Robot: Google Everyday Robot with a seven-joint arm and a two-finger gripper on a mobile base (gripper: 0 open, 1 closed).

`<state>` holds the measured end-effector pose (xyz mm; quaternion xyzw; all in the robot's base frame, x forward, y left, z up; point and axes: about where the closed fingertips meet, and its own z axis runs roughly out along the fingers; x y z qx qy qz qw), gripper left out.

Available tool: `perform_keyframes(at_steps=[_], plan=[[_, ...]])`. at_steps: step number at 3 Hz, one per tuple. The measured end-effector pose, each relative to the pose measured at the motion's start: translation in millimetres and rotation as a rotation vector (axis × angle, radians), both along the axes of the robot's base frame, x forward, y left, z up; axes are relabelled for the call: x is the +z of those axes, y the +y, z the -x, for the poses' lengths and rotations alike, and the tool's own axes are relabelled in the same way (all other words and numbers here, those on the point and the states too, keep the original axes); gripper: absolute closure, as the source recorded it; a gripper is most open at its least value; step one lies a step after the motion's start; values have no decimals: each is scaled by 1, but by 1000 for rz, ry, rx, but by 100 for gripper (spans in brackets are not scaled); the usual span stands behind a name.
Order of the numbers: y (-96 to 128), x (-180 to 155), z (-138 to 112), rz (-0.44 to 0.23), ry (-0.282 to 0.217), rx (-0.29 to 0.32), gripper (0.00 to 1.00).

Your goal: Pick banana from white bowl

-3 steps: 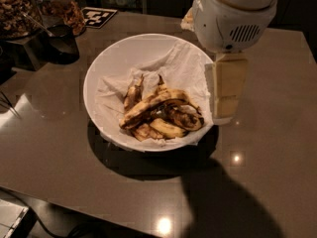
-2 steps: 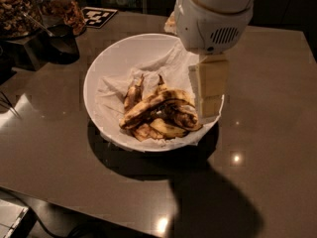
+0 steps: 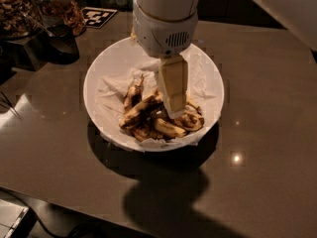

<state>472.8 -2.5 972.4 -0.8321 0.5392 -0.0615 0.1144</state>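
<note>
gripper (image 3: 174, 110) hangs tip-down over the bowl (image 3: 93, 78), right of centre, its lower end just above the fruit pile. contact cannot be confirmed, but the gripper is spread open. banana (image 3: 140, 111) lies in the bowl on crumpled paper (image 3: 113, 87), slanting from lower left to upper right, just left of the gripper tip, among shorter pieces (image 3: 171, 129). bowl sits on a dark table (image 3: 267, 113). nut jars (image 3: 20, 6) and a printed marker (image 3: 99, 16) stand far left.
</note>
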Motion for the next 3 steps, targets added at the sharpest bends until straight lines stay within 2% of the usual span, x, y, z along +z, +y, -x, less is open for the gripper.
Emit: perform_keyframes(at_steps=[1,2,3], plan=[[5,-16,-11,18,32,13,20],[7,-35,-20,31,73,15,32],[7,-52,-26,43,110,11,34]])
